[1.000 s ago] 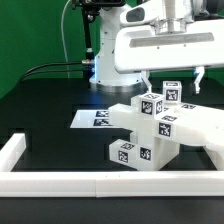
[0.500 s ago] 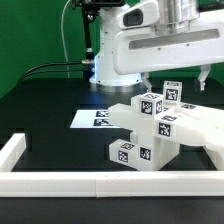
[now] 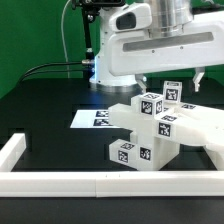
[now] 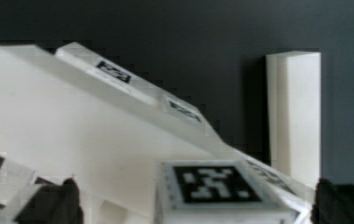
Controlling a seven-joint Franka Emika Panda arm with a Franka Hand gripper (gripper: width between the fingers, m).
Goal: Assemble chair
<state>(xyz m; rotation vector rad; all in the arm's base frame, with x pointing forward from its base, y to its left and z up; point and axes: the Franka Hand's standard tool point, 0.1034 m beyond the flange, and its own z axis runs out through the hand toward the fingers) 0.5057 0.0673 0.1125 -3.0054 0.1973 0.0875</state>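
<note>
The partly built white chair [image 3: 160,125] lies on the black table, its blocky parts bearing black-and-white tags. One tagged block [image 3: 172,90] sticks up at its top. My gripper [image 3: 175,80] hangs just above that block, open, with one finger on each side and nothing held. In the wrist view the tagged block [image 4: 209,185] sits between the dark fingertips [image 4: 41,205], and the chair's wide white panel [image 4: 67,110] slopes away from it. The gripper [image 4: 192,205] is open there too.
The marker board [image 3: 93,118] lies flat on the table to the exterior view's left of the chair. A white border rail [image 3: 100,183] runs along the front and turns at the left [image 3: 12,150]. A long white bar [image 4: 293,110] shows in the wrist view.
The arm's upper housing has shifted slightly toward the exterior view's left. The gripper stays open above the chair. The chair has not moved.
</note>
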